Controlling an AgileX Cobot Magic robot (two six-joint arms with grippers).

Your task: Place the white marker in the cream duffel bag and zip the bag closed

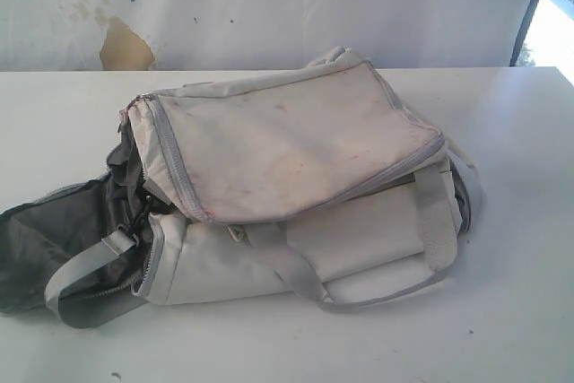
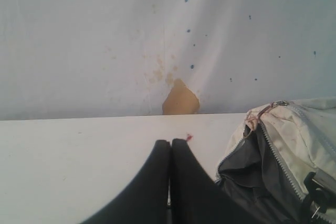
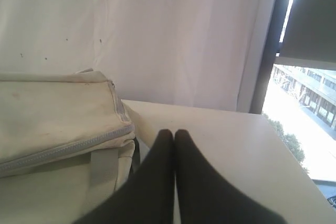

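Cream duffel bag point(image 1: 296, 177) lies on its side in the middle of the white table point(image 1: 502, 311). Its big pink-stained panel faces up, grey zipper running round the edge. The end toward the left arm's side gapes open, w/ dark grey lining point(image 1: 54, 239) spilled out onto the tabletop and a grey webbing strap point(image 1: 85, 271) looped over it. Another strap crosses the bag's front pocket.

White marker: can't spot it in any view, on the table or at the bag's open mouth.

Left gripper point(image 2: 170, 142) is held well above the table, back from the bag's open end, black fingers point(image 2: 152, 182) pressed together tip to tip, nothing between them. Right gripper point(image 3: 169, 132) is also held up high, back from the bag's opposite end, fingers point(image 3: 197, 182) likewise pinched tight & empty. Neither touches the bag.

Behind the bag hangs a white backdrop sheet point(image 1: 269, 6) w/ a tan torn patch point(image 1: 124, 45) and small blue specks.
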